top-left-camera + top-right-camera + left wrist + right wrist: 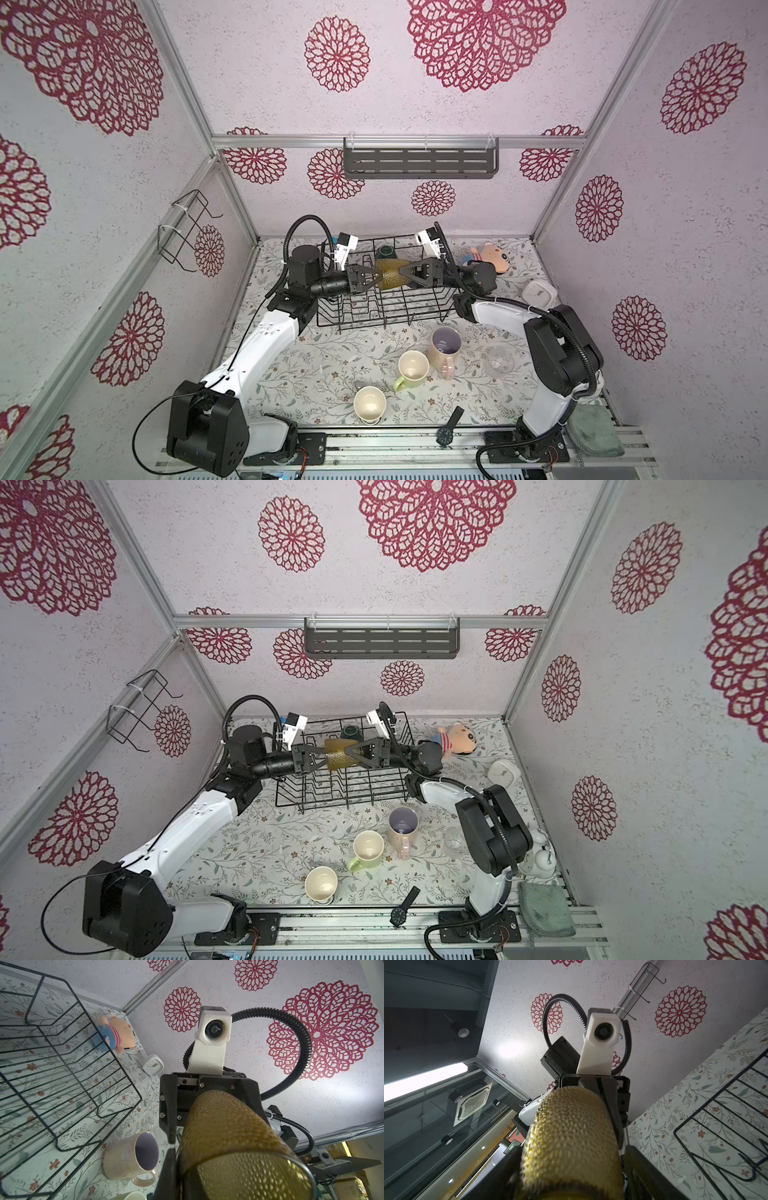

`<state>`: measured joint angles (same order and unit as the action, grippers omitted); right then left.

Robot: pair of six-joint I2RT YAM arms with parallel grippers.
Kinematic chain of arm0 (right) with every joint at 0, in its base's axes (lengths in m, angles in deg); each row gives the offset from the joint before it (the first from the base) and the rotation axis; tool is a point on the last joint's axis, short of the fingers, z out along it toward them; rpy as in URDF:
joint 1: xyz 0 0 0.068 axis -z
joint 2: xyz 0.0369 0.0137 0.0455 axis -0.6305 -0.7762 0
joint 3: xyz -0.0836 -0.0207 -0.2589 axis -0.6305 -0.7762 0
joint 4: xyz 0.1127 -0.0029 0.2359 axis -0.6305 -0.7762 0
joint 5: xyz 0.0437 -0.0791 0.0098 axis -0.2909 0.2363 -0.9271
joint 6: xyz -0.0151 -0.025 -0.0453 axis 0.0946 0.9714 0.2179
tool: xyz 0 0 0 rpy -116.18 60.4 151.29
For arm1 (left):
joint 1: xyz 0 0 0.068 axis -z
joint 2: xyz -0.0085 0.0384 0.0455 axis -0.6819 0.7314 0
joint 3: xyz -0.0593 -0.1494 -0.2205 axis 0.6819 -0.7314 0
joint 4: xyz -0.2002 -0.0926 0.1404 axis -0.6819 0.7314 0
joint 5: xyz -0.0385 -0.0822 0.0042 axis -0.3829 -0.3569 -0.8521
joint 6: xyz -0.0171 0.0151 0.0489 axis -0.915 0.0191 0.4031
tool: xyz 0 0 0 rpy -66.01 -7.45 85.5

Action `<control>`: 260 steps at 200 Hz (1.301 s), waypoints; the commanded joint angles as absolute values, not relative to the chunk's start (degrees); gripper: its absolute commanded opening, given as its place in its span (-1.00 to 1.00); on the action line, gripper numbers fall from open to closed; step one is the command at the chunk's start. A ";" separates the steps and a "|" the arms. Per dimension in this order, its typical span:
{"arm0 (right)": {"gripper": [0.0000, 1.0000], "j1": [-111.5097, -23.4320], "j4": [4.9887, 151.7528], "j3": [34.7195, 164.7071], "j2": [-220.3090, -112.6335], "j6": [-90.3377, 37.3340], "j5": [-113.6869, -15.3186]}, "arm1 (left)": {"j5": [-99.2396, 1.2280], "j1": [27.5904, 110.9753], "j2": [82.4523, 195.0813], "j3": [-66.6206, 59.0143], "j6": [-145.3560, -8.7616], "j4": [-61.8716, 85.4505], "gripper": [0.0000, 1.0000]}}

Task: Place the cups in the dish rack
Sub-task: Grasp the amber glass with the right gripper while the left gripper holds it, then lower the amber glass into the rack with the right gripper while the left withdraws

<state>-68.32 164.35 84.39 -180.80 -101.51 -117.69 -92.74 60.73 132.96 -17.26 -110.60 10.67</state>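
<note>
Above the rack [386, 307], the left tool [376, 277] pinches the amber glass [389, 274]. The right tool [402, 275] is spread around its other end.

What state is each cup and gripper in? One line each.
amber tumbler: held sideways over the dish rack
left gripper: shut on its rim
right gripper: astride it, grip unclear
teal mug: in the rack
pink mug: upright on table
yellowish mug: upright on table
grey cup: upright on table
clear glass: on table
</note>
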 commanded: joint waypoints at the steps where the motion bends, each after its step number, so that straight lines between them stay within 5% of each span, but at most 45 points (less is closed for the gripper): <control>1: 0.56 -69.25 173.65 86.17 -179.79 -104.19 -116.93 | -93.34 61.07 132.83 -16.65 -108.35 10.40 -1.00; 67: 0.32 -69.58 173.91 87.01 -181.96 -106.24 -116.02 | -89.53 60.75 132.91 -16.48 -107.56 13.52 -0.95; 125: 0.13 -68.28 166.08 84.43 -180.37 -99.94 -114.30 | -86.24 59.49 131.57 -17.89 -106.56 14.84 -0.28; 194: 0.13 -68.00 100.47 89.26 -172.12 -51.06 -103.26 | -71.63 52.75 122.48 -26.14 -103.73 19.41 -0.10; 260: 0.14 -67.98 66.84 105.65 -176.93 -28.29 -85.82 | -53.22 50.73 113.41 -28.61 -102.16 27.89 0.11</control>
<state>-68.21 84.24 98.60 -176.14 -43.15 -96.45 -61.26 51.20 114.53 -28.32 -103.50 24.28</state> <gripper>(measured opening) 0.682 0.548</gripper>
